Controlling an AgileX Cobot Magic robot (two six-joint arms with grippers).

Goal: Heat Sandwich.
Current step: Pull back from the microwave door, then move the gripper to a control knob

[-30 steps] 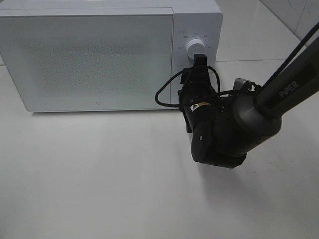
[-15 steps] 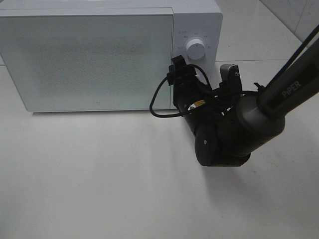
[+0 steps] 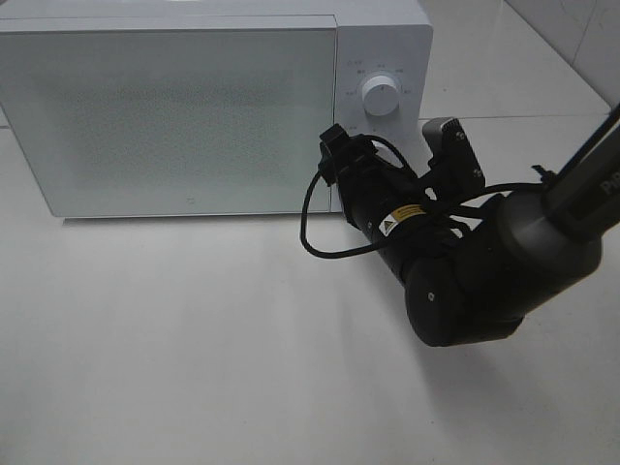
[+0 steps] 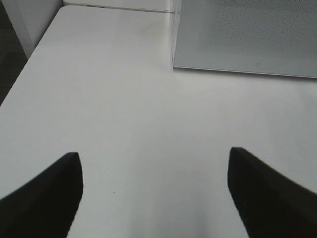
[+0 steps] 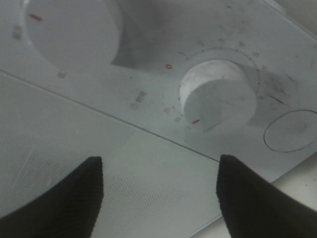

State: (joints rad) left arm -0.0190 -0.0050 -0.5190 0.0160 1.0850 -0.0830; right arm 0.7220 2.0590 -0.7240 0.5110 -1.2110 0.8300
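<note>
The sandwich is out of view. A white microwave (image 3: 174, 107) stands at the back of the table with its door shut. My right gripper (image 3: 390, 145) hovers open just in front of its control panel, below the upper knob (image 3: 379, 94). The right wrist view has the open fingers of my right gripper (image 5: 158, 198) spread apart below the lower knob (image 5: 218, 96), touching nothing. The lower knob's red mark points away from the red zero. My left gripper (image 4: 153, 198) is open over bare table, well short of the microwave door (image 4: 247, 34).
A round button (image 5: 292, 131) sits beside the lower knob, and the upper knob (image 5: 74, 29) is further along the panel. The white table (image 3: 194, 339) stretches in front of the microwave. A black cable (image 3: 315, 218) loops off the right wrist.
My right gripper has opened, rolled sideways and drawn back a little from the panel, toward the front right. The left gripper has not moved.
</note>
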